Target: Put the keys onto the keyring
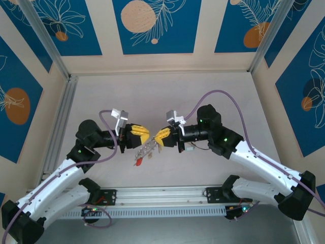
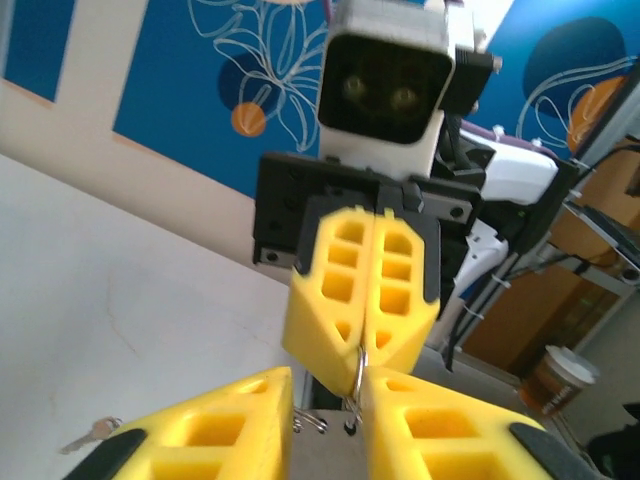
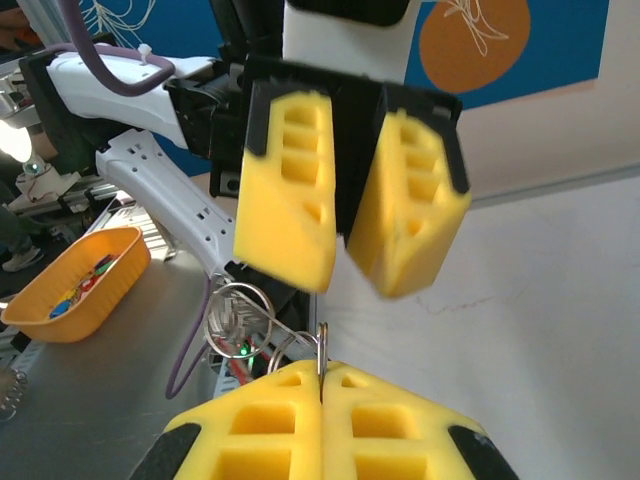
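The two grippers meet tip to tip over the middle of the tabletop (image 1: 152,96), a little toward its near edge. The right gripper (image 3: 322,378) has its yellow fingers pressed together, clamped on a thin wire loop of the keyring (image 3: 240,318), which stands up from the seam between them. The left gripper (image 2: 328,402) faces it with its fingers apart, and small wire bits of the keyring show in the gap. From above, the keyring (image 1: 150,148) hangs just below the two sets of fingertips. A red-headed key (image 1: 138,161) sits just beside it on the near-left; whether it is threaded on cannot be told.
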`<state>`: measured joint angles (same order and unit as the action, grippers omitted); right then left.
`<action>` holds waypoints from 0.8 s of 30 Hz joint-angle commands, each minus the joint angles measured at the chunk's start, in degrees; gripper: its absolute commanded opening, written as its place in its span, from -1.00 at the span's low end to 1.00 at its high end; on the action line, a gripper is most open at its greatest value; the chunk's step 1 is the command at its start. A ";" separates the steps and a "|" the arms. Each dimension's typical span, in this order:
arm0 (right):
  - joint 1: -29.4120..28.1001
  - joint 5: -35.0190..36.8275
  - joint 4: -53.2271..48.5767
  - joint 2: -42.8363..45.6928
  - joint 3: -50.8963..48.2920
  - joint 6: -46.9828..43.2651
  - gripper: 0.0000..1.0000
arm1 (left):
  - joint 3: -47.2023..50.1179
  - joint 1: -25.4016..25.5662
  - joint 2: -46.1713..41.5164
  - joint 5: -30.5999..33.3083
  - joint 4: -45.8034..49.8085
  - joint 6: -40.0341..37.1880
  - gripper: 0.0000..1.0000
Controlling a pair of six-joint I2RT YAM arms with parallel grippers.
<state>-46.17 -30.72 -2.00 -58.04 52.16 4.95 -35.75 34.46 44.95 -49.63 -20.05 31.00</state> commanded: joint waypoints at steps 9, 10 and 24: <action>-0.59 -0.68 -11.58 -3.13 9.49 -10.07 -1.00 | -7.40 7.05 0.07 -0.13 17.78 -12.81 -0.71; -0.60 -0.85 -12.64 -3.13 9.84 -10.45 -1.00 | -8.06 7.42 0.42 0.68 19.76 -14.11 -0.72; -2.20 -1.47 -26.43 -5.95 15.64 -16.45 -1.00 | -13.98 10.36 5.76 3.66 30.62 -21.73 -1.00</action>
<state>-47.16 -31.90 -29.23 -63.59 65.25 -9.26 -47.59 42.89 49.32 -45.98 8.23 12.08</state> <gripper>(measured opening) 0.041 0.052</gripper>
